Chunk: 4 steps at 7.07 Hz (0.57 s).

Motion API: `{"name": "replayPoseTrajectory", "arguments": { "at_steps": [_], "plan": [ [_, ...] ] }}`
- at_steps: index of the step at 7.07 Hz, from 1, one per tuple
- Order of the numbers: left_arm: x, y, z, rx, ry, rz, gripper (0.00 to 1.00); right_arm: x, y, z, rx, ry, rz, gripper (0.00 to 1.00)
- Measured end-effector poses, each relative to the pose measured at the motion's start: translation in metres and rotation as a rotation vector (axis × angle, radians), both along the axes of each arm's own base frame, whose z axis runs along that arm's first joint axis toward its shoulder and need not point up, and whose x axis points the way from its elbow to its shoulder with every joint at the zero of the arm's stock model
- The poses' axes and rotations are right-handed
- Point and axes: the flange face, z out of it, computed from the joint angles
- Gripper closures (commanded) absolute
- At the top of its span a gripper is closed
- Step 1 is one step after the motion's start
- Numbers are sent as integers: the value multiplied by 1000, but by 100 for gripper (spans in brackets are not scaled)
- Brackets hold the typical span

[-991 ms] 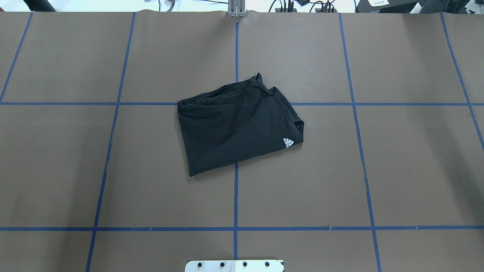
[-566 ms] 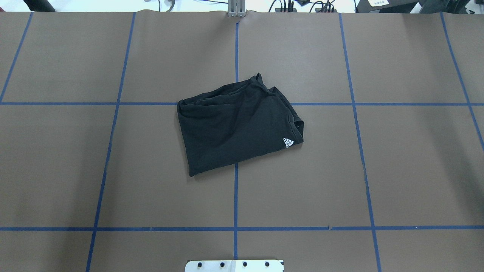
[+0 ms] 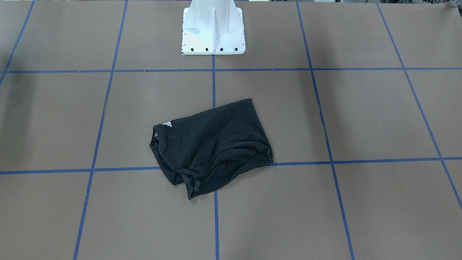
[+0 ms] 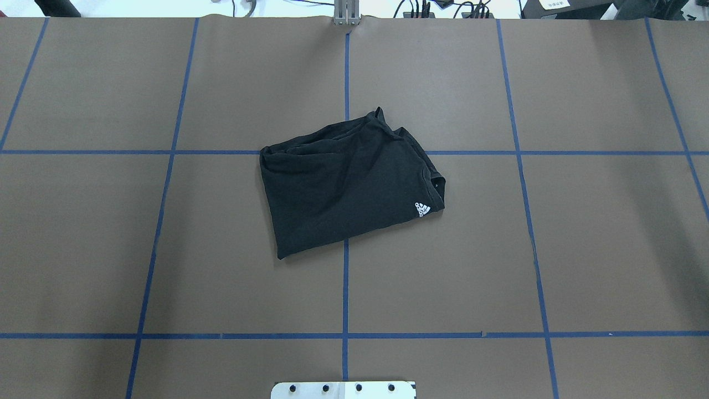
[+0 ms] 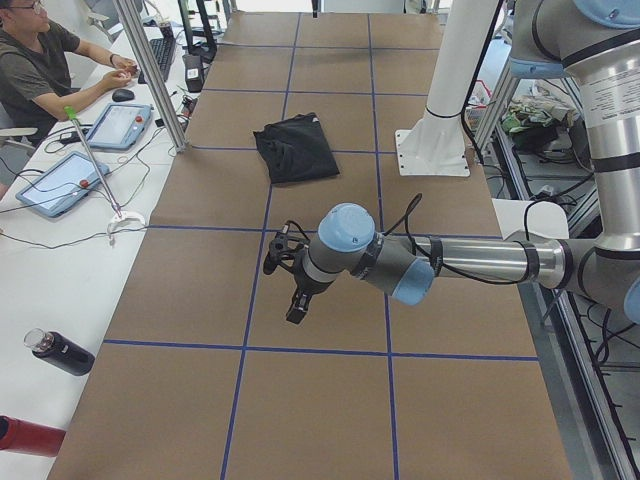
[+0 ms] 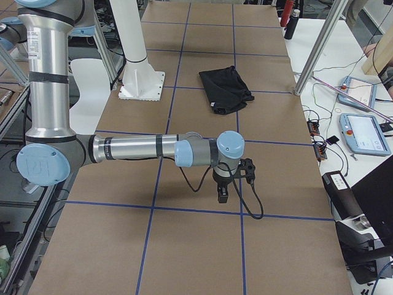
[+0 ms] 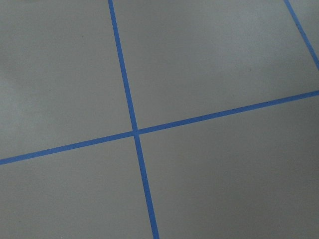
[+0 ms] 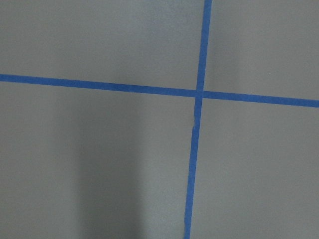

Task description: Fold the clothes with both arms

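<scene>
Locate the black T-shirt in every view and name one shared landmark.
Front-facing: T-shirt centre, below white pedestal.
Overhead: T-shirt centre, above pedestal.
Exterior left: T-shirt upper middle, left of pedestal.
Exterior right: T-shirt upper middle, right of pedestal.
Left wrist: absent.
Right wrist: absent.
Shared landmark: the pedestal.

Black pincer left gripper (image 5: 297, 310) and right gripper (image 6: 223, 196), well apart from black folded T-shirt (image 4: 343, 183): jaws wide open. White pedestal base (image 4: 343, 390) edge-cropped.

t-shirt (image 4: 346, 183) lies mid-table (image 4: 581, 249), in front of the pedestal base (image 3: 213, 32). left gripper (image 5: 297, 312) hangs over the table's left end, right gripper (image 6: 222, 196) over its right end, both well apart from the t-shirt.
</scene>
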Motion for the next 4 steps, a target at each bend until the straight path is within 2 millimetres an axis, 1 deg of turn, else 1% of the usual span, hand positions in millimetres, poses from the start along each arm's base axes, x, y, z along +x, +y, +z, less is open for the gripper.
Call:
{"name": "replayPoseTrajectory", "arguments": {
  "at_steps": [2,4],
  "plan": [
    [0,-2,-3,8,0,1,0,0,-2,-8,15,-3,1,0],
    [0,-2,-3,11,0,2,0,1,4,-8,15,2,2,0]
  ]
}}
